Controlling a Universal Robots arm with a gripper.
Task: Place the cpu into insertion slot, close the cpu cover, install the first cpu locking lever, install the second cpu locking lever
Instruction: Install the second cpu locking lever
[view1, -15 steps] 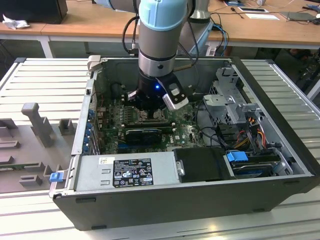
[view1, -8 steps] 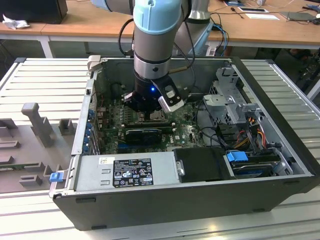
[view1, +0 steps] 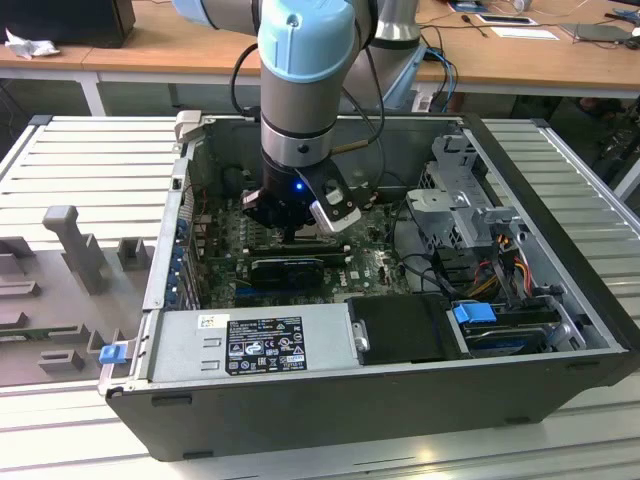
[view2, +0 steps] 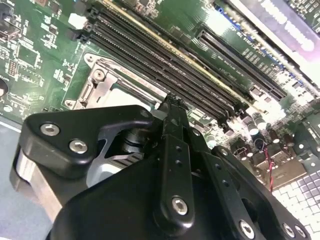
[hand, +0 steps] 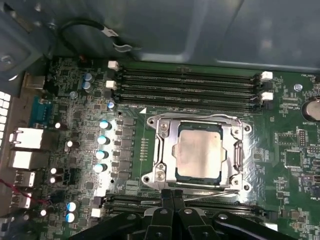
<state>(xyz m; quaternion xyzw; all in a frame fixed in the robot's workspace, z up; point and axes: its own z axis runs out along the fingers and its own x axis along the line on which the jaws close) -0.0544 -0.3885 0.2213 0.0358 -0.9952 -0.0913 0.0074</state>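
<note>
Pale silvery-beige metal cpu (hand: 200, 151), small flat square chip, sits seated in the square metal-rimmed insertion slot (hand: 159, 150) on the green motherboard (hand: 287, 150). Thin metal-frame cpu cover (hand: 235, 150) lies down around it, chip showing through the window. In the first wrist view the black jaws (hand: 172, 196) appear pressed together, empty, tips at the slot's near edge; the cpu lies just beyond the tips. A thin wire lever (hand: 212, 194) runs crosswise just beside the tips, along that near edge; contact unclear. Long black memory slots (hand: 190, 85) lie well beyond the socket. In the exterior view the jaws (view1: 290, 228) reach down into the open grey computer case (view1: 330, 400).
</note>
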